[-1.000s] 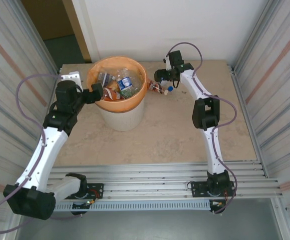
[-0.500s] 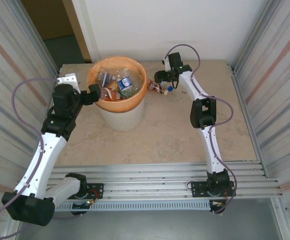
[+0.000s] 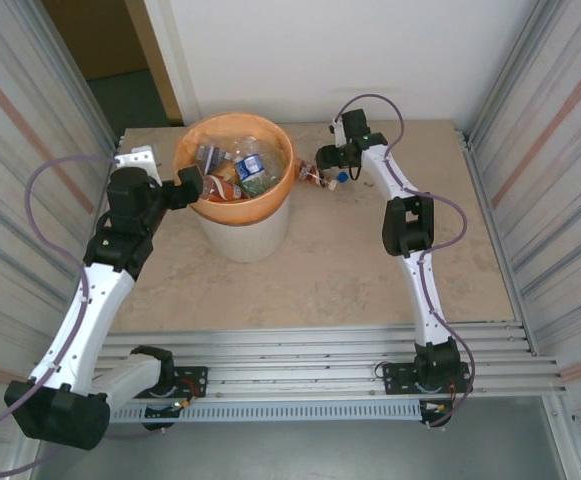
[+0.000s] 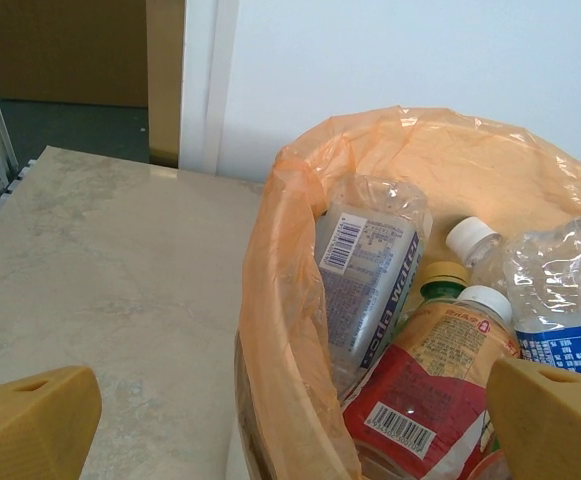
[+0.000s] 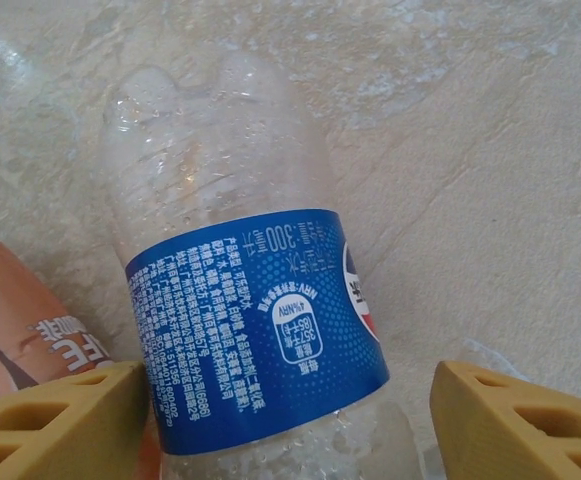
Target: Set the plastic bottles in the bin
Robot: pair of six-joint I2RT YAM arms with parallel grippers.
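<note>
Sorting nears its end on the stone-look table (image 3: 350, 270). The off-white bin (image 3: 240, 235) stands at about 11 o'clock on the tabletop, and its orange liner (image 4: 270, 300) already holds a heap of bottles (image 4: 370, 270). They are clear ones with grey, red and blue labels and white and yellow caps, lying at all angles.

What is left appears to be a small cluster on the table at 3 o'clock from the bin, just beside its wall. The right gripper (image 5: 290, 385) is down over it. Its wrist camera shows a clear, crumpled blue-labelled bottle (image 5: 250, 330) lying on its side between the two yellow fingers (image 5: 60, 420). The finger at 8 o'clock looks to be against the label. The one at 4 o'clock shows a thin gap, so the jaws straddle the bottle and have not clamped it. A second orange-labelled bottle (image 5: 20, 310) lies touching or just beside it at 9 o'clock, and it could get nudged or pinched along with the first.

The left gripper (image 4: 290, 400) hovers at 9 o'clock on the bin's rim, jaws spread wide and holding nothing.

By this reckoning most of the job is done. At least two bottles have yet to be lifted and carried to the bin at 9 o'clock from them. The overhead view is too small to tell whether a third lies in the cluster.
</note>
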